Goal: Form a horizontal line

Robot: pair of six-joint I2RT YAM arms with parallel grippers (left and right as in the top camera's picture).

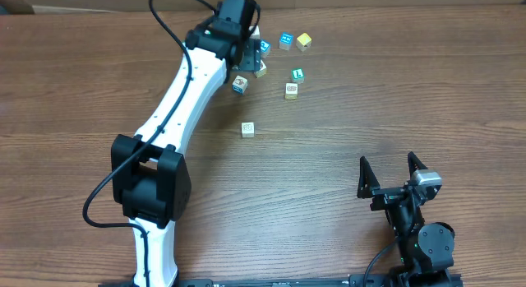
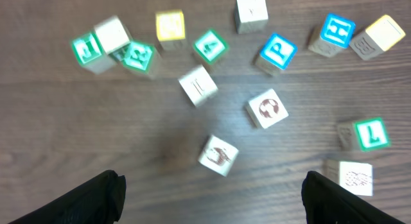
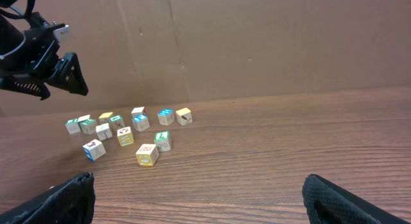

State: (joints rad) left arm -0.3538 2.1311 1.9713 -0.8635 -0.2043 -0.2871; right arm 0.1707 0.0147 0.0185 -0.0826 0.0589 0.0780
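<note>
Four cubes lie apart on the table: a plain white cube (image 1: pixel 247 129) nearest the front, a white cube with a blue edge (image 1: pixel 239 84) (image 2: pixel 218 155), a tan cube (image 1: pixel 290 90) (image 2: pixel 355 178), and a teal-green cube with a white L (image 1: pixel 297 75) (image 2: pixel 371 134). They do not line up. My left gripper (image 1: pixel 250 55) (image 2: pixel 212 198) hovers over the back cluster, open, with bare wood between its fingers. My right gripper (image 1: pixel 387 159) (image 3: pixel 199 198) stands open and empty near the front right, far from the cubes. The plain white cube is outside the left wrist view.
Other cubes crowd the back: a blue P cube (image 2: pixel 278 52), a blue H cube (image 1: pixel 285 41), a yellow cube (image 1: pixel 304 41), a white cube with a red picture (image 2: pixel 267 108), and several green and white ones (image 2: pixel 138 56) hidden under the left arm from overhead. A cardboard wall (image 3: pixel 257 44) stands behind.
</note>
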